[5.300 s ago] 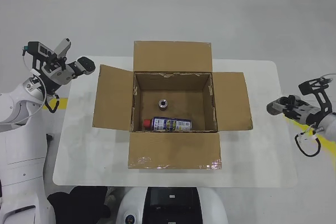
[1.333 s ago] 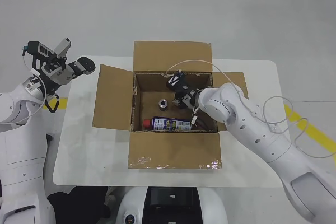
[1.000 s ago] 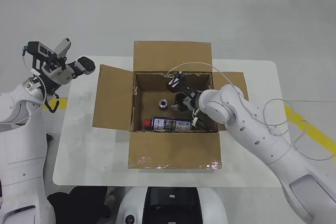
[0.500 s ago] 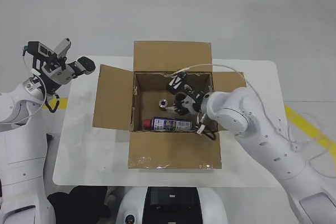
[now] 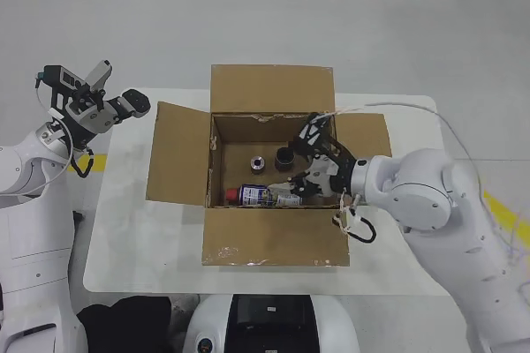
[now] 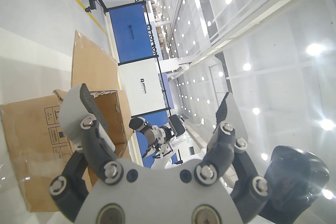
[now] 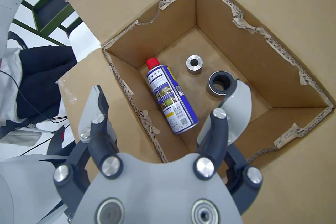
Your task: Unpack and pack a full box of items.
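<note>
An open cardboard box [image 5: 178, 164] stands mid-table with its four flaps spread. On its floor lie a blue spray can with a red cap [image 5: 263, 195] [image 7: 170, 96], a small metal ring [image 5: 257, 162] [image 7: 195, 65] and a black roll [image 5: 285, 156] [image 7: 220, 83]. My right gripper [image 5: 302, 161] [image 7: 168, 88] hangs open above the box's right half, apart from all three, with nothing between its fingers. My left gripper [image 5: 106, 88] [image 6: 155, 95] is open and raised off the table's far left corner, beside the box [image 6: 39, 130].
The white table [image 5: 141, 247] has bare room left, right and in front of the box. A cable loops from the right arm over the box's right flap [image 5: 367, 159]. Yellow floor tape [image 5: 503, 212] runs past the table's right edge.
The right arm came in from the table's right side and reached into the box. The black roll now lies on the box floor, and the open gripper has drawn back. The left arm stayed still.
</note>
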Available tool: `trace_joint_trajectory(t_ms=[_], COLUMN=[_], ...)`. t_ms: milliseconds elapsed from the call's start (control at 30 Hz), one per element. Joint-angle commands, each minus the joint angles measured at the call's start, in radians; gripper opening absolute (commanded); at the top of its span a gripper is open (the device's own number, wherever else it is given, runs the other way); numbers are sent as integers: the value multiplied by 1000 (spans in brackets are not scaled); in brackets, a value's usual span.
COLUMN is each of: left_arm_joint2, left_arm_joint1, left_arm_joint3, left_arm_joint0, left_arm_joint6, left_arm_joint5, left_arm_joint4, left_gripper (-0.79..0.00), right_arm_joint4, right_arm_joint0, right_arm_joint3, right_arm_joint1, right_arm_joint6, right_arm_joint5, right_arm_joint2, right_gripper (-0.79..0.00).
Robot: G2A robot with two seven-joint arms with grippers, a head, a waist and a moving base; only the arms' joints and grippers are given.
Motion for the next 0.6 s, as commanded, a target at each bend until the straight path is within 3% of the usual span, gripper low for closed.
trace_joint_trajectory(t_ms=[0, 100, 167, 567], left_arm_joint2=[0, 0, 0, 0], left_arm_joint1=[0, 0, 0, 0], left_arm_joint3=[0, 0, 0, 0], left_arm_joint0=[0, 0, 0, 0], left_arm_joint6=[0, 0, 0, 0], left_arm_joint5=[0, 0, 0, 0], left_arm_joint4=[0, 0, 0, 0], left_gripper=[0, 0, 0, 0], right_arm_joint4=[47, 115, 192, 293], right_arm_joint0=[-19, -48, -69, -164], right_arm_joint3=[-3, -7, -13, -13], right_arm_joint1=[6, 14, 19, 54], right_arm_joint6=[4, 6, 19, 77], right_arm_joint5=[-7, -1, -3, -1], right_arm_joint2=[36, 88, 121, 303], right_gripper=[-74, -58, 0, 0])
